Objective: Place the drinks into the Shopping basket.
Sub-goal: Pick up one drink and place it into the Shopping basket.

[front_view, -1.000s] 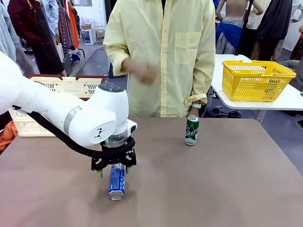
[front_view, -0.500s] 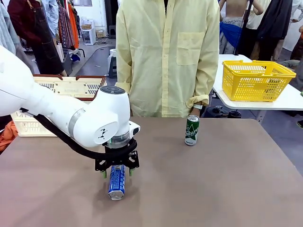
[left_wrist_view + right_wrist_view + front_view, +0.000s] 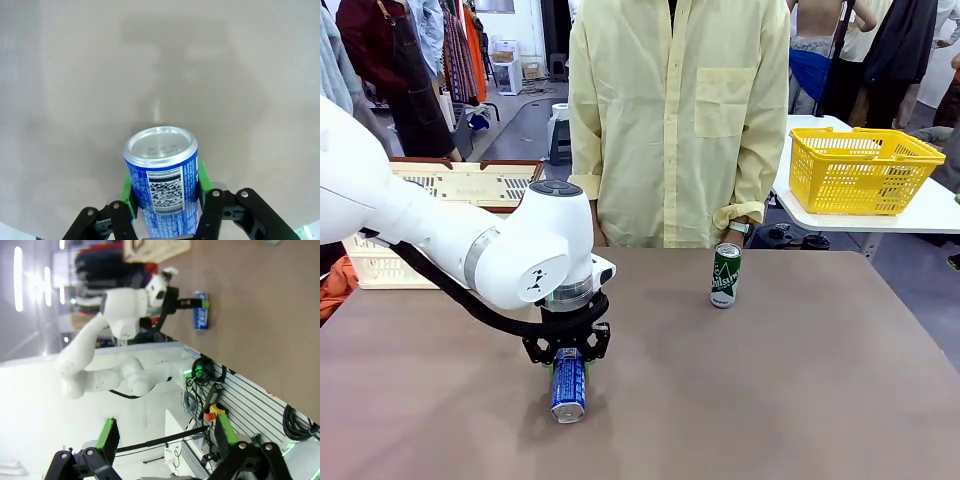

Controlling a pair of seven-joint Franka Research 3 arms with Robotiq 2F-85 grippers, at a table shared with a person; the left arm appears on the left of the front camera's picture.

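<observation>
Left gripper (image 3: 567, 358) is down over the blue can (image 3: 568, 385) and it's clamped on: jaws closed around the can's body, near the end farther from the camera. The can lies on its side on the brown table (image 3: 800, 400), silver end pointing toward the robot's side, a little left of the table's middle. From the left wrist you see it clearly: the green pads (image 3: 127, 192) press against both flanks of the can, barcode panel facing up, printed silver end pointing toward the camera.

Over on the far side, the green can (image 3: 725, 275) stands upright near the table's far edge, well apart from the blue one, just in front of the person in the pale yellow shirt (image 3: 680, 120), whose hand hangs behind it.

The Shopping basket (image 3: 460, 185), cream with dark brown rim, sits at the far left behind the left arm, partly hidden by it. A yellow basket (image 3: 860, 170) rests on a white table at far right.

Right gripper (image 3: 165, 432) is off the table, jaws spread wide, holding nothing
</observation>
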